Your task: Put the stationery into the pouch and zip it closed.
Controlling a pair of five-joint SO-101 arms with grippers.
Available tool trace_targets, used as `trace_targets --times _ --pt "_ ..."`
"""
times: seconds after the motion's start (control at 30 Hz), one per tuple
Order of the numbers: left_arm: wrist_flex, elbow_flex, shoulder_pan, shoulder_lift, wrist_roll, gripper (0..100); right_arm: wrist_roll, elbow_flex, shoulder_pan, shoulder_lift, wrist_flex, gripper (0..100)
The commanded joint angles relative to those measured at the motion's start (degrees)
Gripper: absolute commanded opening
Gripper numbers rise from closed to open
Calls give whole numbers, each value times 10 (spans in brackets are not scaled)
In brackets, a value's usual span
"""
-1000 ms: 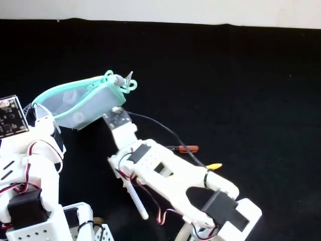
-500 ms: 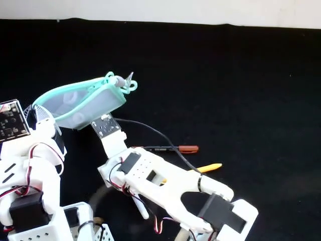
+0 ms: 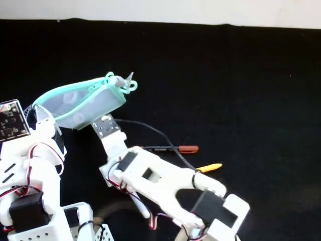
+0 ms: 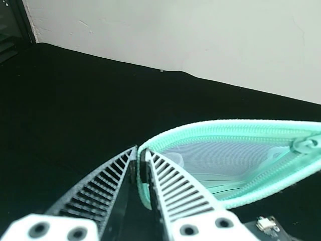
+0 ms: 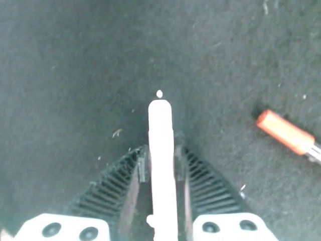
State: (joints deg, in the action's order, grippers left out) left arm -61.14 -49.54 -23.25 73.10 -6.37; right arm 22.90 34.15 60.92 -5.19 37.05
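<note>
Over the last second the right arm has swung its wrist toward the pouch, uncovering more of the pen lying behind it. The left arm and the pouch have held steady.

Nearest, the right gripper (image 5: pixel 161 150) is clenched on a white pen (image 5: pixel 160 125). The pen lies lengthwise between the fingers with its tip reaching past them over the black table (image 3: pixel 251 100), probably so it can go in point first.

Beside that arm lies a yellow item (image 3: pixel 210 166), partly hidden by it. Just beyond is a dark pen with an orange cap (image 3: pixel 173 148). Neither is packed yet.

Farther off, the left gripper (image 4: pixel 140 154) pinches one end of the teal mesh pouch (image 4: pixel 225 156) by its rim. It holds the pouch up with the zipper undone and the mouth gaping, seemingly to offer an opening for the pen. The zipper pull (image 4: pixel 305 144) sits at the far end.
</note>
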Motion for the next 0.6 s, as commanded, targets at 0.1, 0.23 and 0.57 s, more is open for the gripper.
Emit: trace_targets --times 0.1,0.23,0.57 --pt "-7 -11 0 0 -2 7 2 -64 -8 -8 43 5" --pt "-6 -11 0 0 -2 7 2 -75 -8 -6 57 5" --pt "-5 -11 0 0 -2 7 2 -67 -51 164 133 5"
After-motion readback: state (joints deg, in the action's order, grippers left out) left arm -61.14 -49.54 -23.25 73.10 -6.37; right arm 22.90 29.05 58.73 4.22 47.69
